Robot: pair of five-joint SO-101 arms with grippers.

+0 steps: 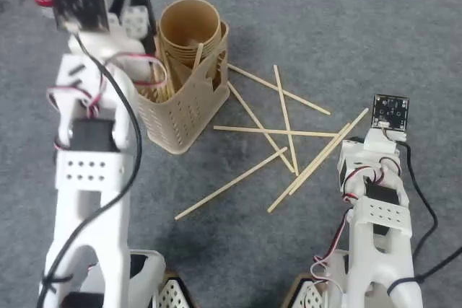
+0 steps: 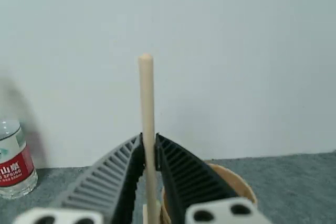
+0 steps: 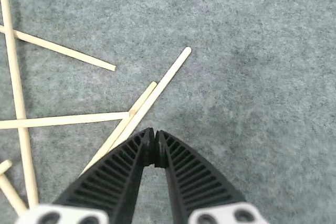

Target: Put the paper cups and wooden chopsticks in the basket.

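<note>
- left arm [image 1: 90, 171], right arm [image 1: 375, 214]: white plastic shells, boxy segments, grids of small round holes
- jaws: black, ribbed inner faces, on white mounts [image 2: 210, 214] with dark screw holes
- black camera boards [image 1: 390, 112] at wrists
- thick black cable [image 1: 136, 151] along left arm
- red-white-black wire bundles [image 1: 359, 180] at joints

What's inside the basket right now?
Stacked paper cups sit in one compartment of the basket; chopstick ends show in the other. The left arm covers part of it.
</note>
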